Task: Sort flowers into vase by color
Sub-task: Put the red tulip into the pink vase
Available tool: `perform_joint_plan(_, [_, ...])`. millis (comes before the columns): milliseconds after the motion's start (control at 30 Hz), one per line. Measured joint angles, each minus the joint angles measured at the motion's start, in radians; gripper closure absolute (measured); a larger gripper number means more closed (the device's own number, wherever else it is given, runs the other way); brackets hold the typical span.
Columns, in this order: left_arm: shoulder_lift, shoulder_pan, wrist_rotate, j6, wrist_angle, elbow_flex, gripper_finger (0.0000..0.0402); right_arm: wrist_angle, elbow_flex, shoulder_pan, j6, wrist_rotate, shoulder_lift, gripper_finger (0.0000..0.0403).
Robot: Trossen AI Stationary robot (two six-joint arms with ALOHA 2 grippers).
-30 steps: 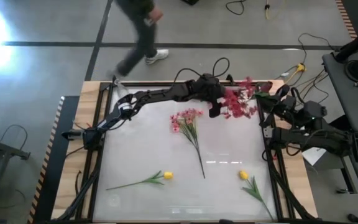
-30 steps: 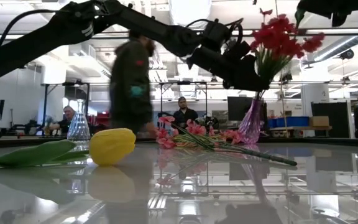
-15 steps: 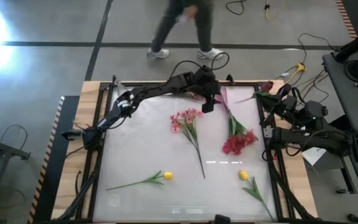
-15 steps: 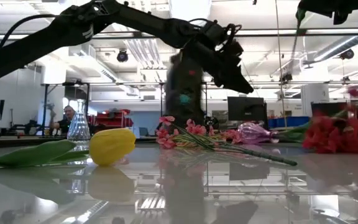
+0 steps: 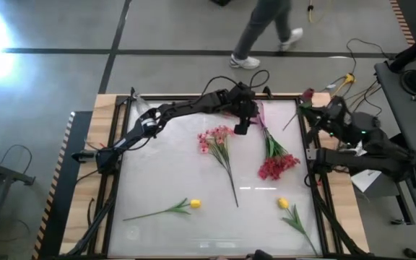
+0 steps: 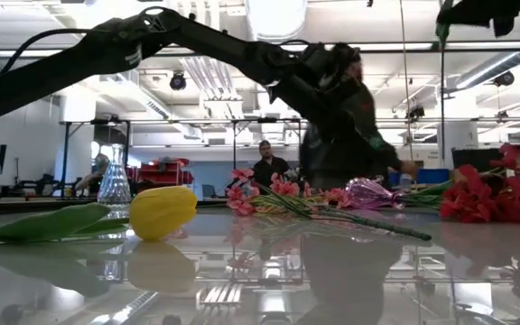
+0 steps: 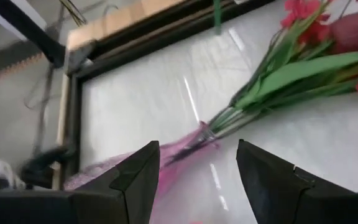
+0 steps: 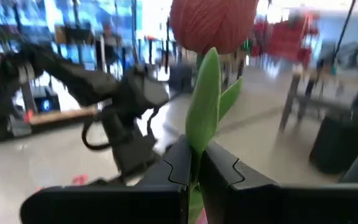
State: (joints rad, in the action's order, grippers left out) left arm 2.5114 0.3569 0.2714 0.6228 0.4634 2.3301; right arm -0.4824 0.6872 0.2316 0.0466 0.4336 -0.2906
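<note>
Pink glass vase (image 7: 185, 149) lay toppled at the table's (image 5: 165, 180) twelve o'clock, red flowers (image 5: 276, 165) spilled toward three. My left fingers (image 5: 242, 127) hung released above it; my right fingers (image 8: 194, 165) gripped a maroon bud (image 8: 213, 25). Risk: the vase rolling when nudged.

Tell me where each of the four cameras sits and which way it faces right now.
High view: above the table, looking straight down; both arms show, left gripper by the tipped pink vase.
Low view: at tabletop height, looking across at a yellow tulip; the left arm crosses overhead.
Left wrist view: on the left arm, looking down past its open fingers at the vase.
Right wrist view: on the right arm, facing the room; right gripper shut on a dark red tulip.
Shared: the red flowers lie spilled in the high, low and left wrist views.
</note>
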Motion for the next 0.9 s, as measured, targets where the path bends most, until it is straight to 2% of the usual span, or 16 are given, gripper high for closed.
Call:
perform_joint_plan(133, [-0.032,-0.003,0.034,-0.108,0.053,0.000,0.0204,-0.081,0.023,0.000,-0.152,-0.030,-0.091,0.0390])
perform_joint_plan(233, [-0.091,-0.003,0.085,-0.164,0.172,0.000,0.0211,-0.113,0.074,0.000,-0.248,-0.163,-0.166,0.0390])
perform_joint_plan(367, [-0.178,0.000,0.095,-0.173,0.365,0.000,0.0232,-0.151,0.159,-0.013,-0.318,-0.314,-0.289,0.0390])
perform_joint_plan(500, [-0.276,0.000,0.095,-0.176,0.507,0.000,0.0257,-0.251,0.246,-0.059,-0.307,-0.394,-0.441,0.0390])
perform_joint_plan(633, [-0.377,-0.006,0.095,-0.202,0.603,0.000,0.0280,-0.316,0.306,-0.132,-0.258,-0.415,-0.601,0.0390])
perform_joint_plan(800, [-0.481,-0.034,0.096,-0.258,0.692,0.000,0.0300,-0.318,0.334,-0.201,-0.237,-0.423,-0.811,0.0390])
perform_joint_plan(900, [-0.535,-0.067,0.101,-0.278,0.751,0.000,0.0308,-0.301,0.358,-0.229,-0.248,-0.480,-0.912,0.0390])
